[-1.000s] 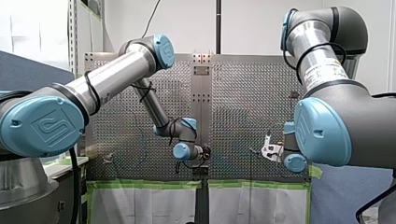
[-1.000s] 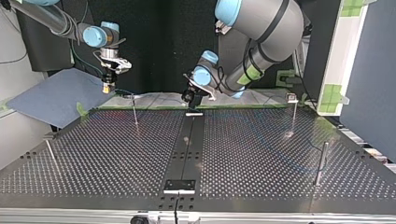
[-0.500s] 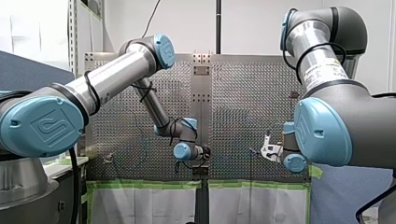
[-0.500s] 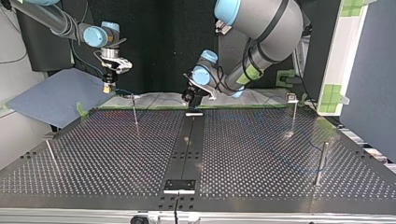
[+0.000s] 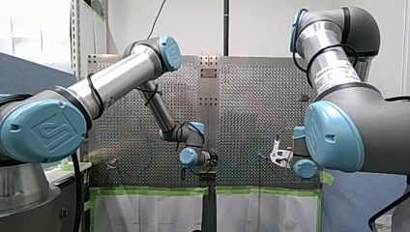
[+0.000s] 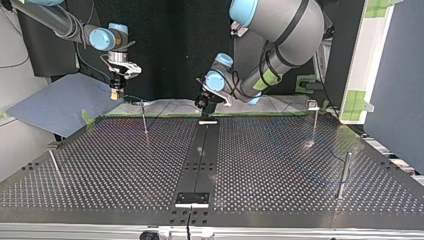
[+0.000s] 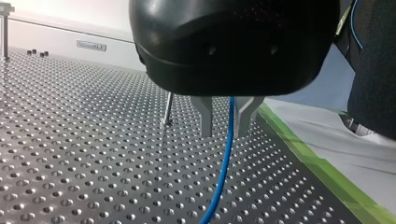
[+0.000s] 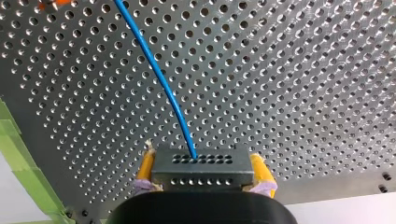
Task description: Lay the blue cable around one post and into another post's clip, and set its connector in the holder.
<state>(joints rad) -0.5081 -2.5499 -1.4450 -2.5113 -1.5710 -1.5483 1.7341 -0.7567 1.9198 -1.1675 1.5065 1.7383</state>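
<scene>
The blue cable [image 7: 224,163] runs between the metal fingers [image 7: 205,114] of my left gripper [image 7: 223,119], which is open; both fingers stand clear of it just above the perforated table [image 7: 70,154]. In the top view that gripper [image 6: 204,104] hangs at the far end of the black centre strip [image 6: 200,155]. My right gripper [image 8: 202,169] has its yellow pads [image 8: 145,169] shut on the dark grey connector [image 8: 201,164], from which the blue cable [image 8: 159,74] leads away over the plate. In the top view it [image 6: 116,93] hovers at the far left, beside a thin post [image 6: 144,118].
More posts stand at the top view's right [image 6: 314,120], near right [image 6: 344,172] and near left [image 6: 54,165]. A small metal plate [image 6: 192,199] sits at the near end of the centre strip. Green tape [image 7: 322,163] lines the table edge beside my left gripper.
</scene>
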